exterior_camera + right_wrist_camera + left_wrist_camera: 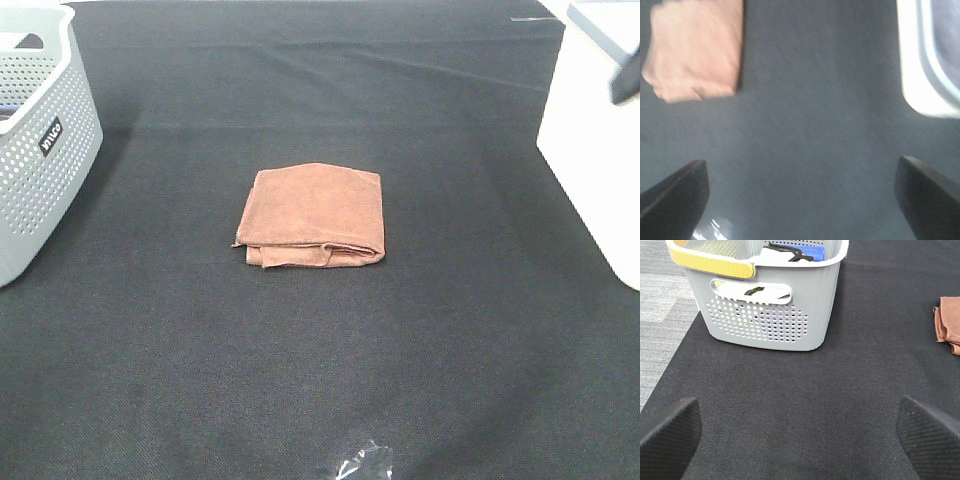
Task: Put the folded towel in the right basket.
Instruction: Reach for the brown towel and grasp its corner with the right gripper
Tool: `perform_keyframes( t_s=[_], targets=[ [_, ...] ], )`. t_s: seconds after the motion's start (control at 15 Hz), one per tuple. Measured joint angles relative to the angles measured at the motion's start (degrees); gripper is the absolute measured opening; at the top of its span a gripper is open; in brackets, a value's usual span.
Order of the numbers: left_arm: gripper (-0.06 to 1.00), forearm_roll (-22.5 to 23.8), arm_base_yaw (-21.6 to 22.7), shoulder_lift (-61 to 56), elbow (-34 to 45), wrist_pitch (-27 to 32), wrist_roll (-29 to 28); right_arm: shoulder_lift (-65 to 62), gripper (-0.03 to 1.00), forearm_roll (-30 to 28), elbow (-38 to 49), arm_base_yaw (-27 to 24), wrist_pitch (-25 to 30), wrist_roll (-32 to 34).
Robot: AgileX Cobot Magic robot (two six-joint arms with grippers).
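The folded brown towel (313, 216) lies flat on the black cloth near the table's middle. It also shows in the right wrist view (695, 47), blurred, and its edge shows in the left wrist view (950, 325). The right basket (598, 150) is white and stands at the table's right edge; its rim shows in the right wrist view (920, 65). My left gripper (800, 432) is open and empty above the cloth, in front of the grey basket. My right gripper (801, 195) is open and empty, short of the towel and the white basket. Only the tip of my right gripper shows in the high view.
A grey perforated basket (40, 150) with a yellow-padded rim (710, 262) stands at the left edge and holds blue, white and black items. A small shiny scrap (360, 465) lies on the cloth at the front edge. Grey carpet (660, 315) lies beyond the cloth.
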Motion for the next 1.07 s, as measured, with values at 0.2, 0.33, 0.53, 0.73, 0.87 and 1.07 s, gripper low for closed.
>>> perform_keyframes(
  t_s=[0.2, 0.33, 0.53, 0.73, 0.87, 1.07],
  targets=[
    [0.99, 0.0, 0.0, 0.0, 0.0, 0.0, 0.0, 6.36, 0.96, 2.86, -2.18, 1.78, -4.24, 0.0],
    [0.99, 0.0, 0.0, 0.0, 0.0, 0.0, 0.0, 15.18, 0.95, 3.9, -7.33, 6.76, -4.87, 0.0],
    [0.99, 0.0, 0.0, 0.0, 0.0, 0.0, 0.0, 32.54, 0.95, 9.63, -22.06, 11.29, -4.81, -0.17],
    [0.99, 0.0, 0.0, 0.0, 0.0, 0.0, 0.0, 44.69, 0.95, 12.2, -30.6, 11.34, -3.55, -1.26],
    [0.99, 0.0, 0.0, 0.0, 0.0, 0.0, 0.0, 52.08, 0.95, 13.01, -36.04, 11.34, -2.46, -1.43],
    [0.99, 0.0, 0.0, 0.0, 0.0, 0.0, 0.0, 56.44, 0.95, 14.73, -38.22, 11.34, -1.95, -2.23]
  ],
)
